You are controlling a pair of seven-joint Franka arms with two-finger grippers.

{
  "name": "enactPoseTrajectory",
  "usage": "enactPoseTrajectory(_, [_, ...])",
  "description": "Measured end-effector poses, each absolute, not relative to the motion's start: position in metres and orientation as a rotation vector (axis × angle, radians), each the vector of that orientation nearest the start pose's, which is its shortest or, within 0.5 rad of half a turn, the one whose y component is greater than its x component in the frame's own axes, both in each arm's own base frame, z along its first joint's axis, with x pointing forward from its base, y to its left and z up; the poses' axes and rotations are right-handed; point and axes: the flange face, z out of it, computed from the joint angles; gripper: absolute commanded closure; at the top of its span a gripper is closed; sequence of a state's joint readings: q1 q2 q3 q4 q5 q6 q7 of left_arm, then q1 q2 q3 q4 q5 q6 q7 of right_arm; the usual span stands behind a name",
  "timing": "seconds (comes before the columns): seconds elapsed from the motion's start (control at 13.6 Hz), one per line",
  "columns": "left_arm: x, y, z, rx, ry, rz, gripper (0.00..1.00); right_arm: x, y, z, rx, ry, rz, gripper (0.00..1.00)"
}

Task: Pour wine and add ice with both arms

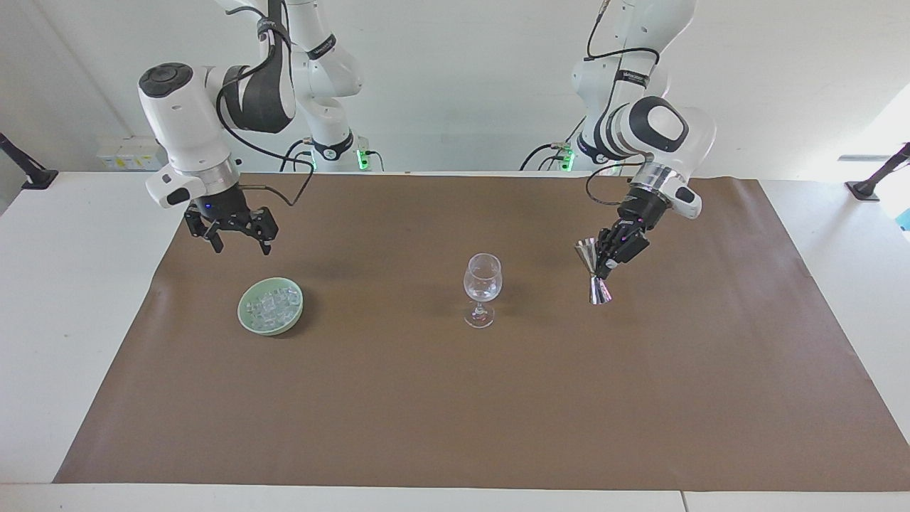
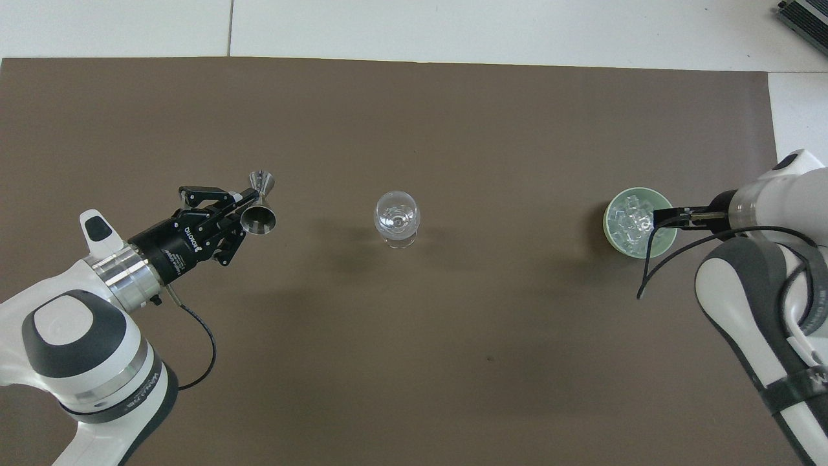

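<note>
The left tool (image 1: 605, 264) was closed on a small silver double-cone metal jigger (image 1: 594, 274), gripping it at the narrow waist; the jigger hung clear of the surface, over the brown paper mat (image 1: 455, 398), its axis tilted with the wider cup uppermost and leaning toward the glass. In the overhead view the left tool (image 2: 240, 206) came in from the left arm's end of the surface, and the jigger (image 2: 259, 217) showed its open mouth upward. A clear stemmed wine glass (image 1: 483, 288) stood upright on the mat beside the held jigger, toward the right arm's end from it and apart from it; the glass (image 2: 396, 218) held some clear liquid. The right tool (image 1: 238, 240) was raised above the mat with its fingers spread open and nothing between them. Just below that tool in the facing view sat a pale green round ceramic bowl (image 1: 245, 318), resting on the mat and not touched by the tool. The small clear glassy ice cubes (image 1: 271, 306) lay heaped inside that bowl. In the overhead view the right arm's wrist reached in over the edge of the bowl (image 2: 611, 236) from the right arm's end, and the ice (image 2: 631, 223) showed within the rim. The bowl and the wine glass stood well apart.
</note>
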State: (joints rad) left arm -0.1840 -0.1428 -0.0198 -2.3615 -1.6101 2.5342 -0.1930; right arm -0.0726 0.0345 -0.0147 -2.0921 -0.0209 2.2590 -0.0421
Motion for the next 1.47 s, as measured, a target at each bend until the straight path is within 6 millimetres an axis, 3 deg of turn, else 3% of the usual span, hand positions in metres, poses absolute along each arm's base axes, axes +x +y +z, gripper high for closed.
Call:
enactPoseTrajectory(0.29, [0.498, -0.045, 0.416, 1.734, 1.243, -0.117, 1.0, 0.572, -0.05, 0.385, -3.161, 0.049, -0.194, 0.0])
enactPoseTrajectory(0.66, [0.497, -0.022, 0.422, 1.683, 1.364, -0.296, 1.0, 0.575, -0.05, 0.341, -3.16, 0.044, -0.219, 0.07])
enactPoseTrajectory(0.81, [0.496, -0.019, 0.422, 1.637, 1.438, -0.362, 1.0, 0.572, -0.047, 0.335, -3.16, 0.037, -0.207, 0.08])
enactPoseTrajectory(0.88, [0.495, -0.02, 0.422, 1.611, 1.491, -0.399, 1.0, 0.572, -0.046, 0.334, -3.159, 0.033, -0.205, 0.14])
enactPoseTrajectory(0.96, [0.495, -0.019, 0.421, 1.587, 1.543, -0.43, 1.0, 0.572, -0.045, 0.334, -3.16, 0.025, -0.204, 0.33])
enactPoseTrajectory(1.03, [0.495, -0.017, 0.421, 1.565, 1.585, -0.45, 1.0, 0.572, -0.044, 0.334, -3.161, 0.007, -0.203, 0.6])
enactPoseTrajectory(1.1, [0.495, -0.014, 0.42, 1.54, 1.62, -0.464, 1.0, 0.572, -0.044, 0.334, -3.162, -0.022, -0.202, 0.79])
enactPoseTrajectory(1.18, [0.495, -0.008, 0.419, 1.512, 1.654, -0.477, 1.0, 0.572, -0.045, 0.334, -3.162, -0.045, -0.201, 0.91])
enactPoseTrajectory(1.25, [0.494, 0.0, 0.416, 1.484, 1.684, -0.49, 1.0, 0.572, -0.045, 0.334, -3.163, -0.06, -0.202, 1.0])
enactPoseTrajectory(1.47, [0.494, 0.03, 0.4, 1.42, 1.751, -0.505, 1.0, 0.572, -0.045, 0.334, -3.163, -0.073, -0.203, 1.0])
